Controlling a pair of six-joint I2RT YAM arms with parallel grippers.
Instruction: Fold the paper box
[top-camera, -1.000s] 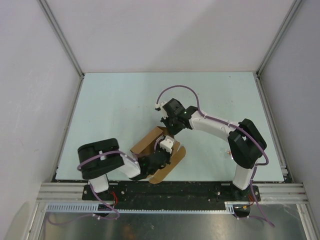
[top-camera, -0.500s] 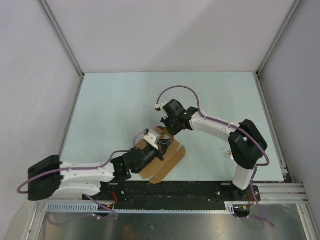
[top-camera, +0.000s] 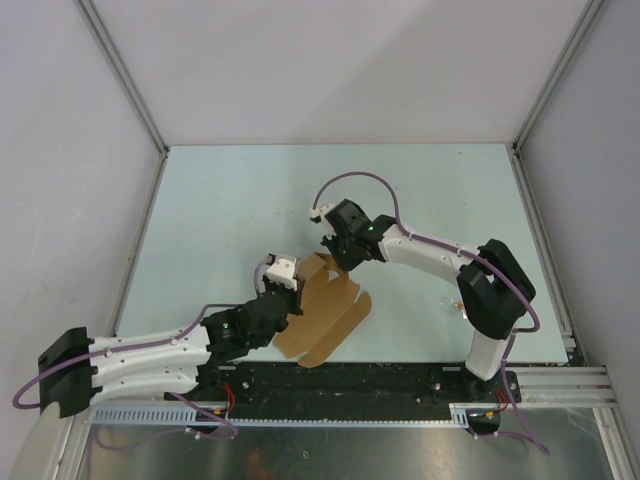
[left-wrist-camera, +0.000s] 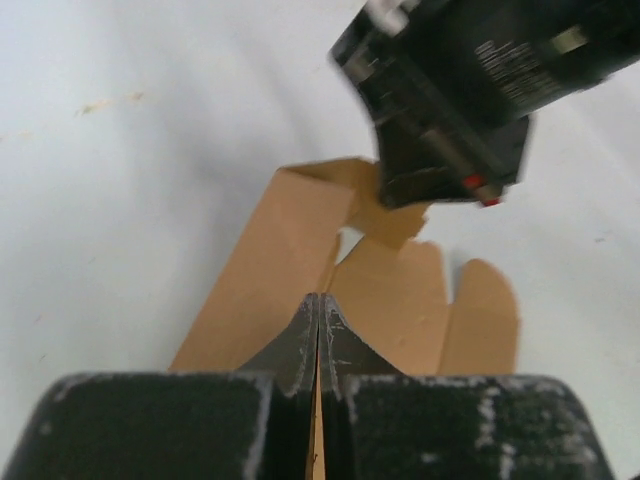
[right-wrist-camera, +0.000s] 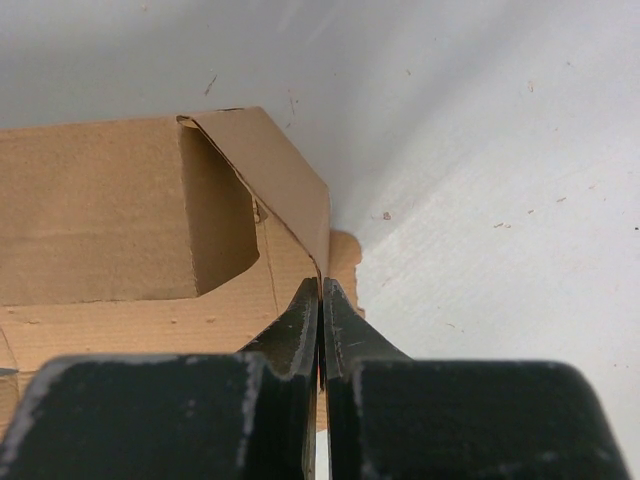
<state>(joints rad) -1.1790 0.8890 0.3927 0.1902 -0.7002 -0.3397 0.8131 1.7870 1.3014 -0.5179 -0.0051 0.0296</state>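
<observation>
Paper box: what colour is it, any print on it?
Plain brown cardboard, no print visible; the paper box shows best in the right wrist view.

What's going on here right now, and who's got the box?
Only the right arm is on the paper box, which lies partly folded near the front of the table. The left gripper is shut and raised above the box's left side. The right gripper is shut on a raised flap at the far end. Part of the box is folded up, the rounded flaps lie flat, and it is not yet closed.
</observation>
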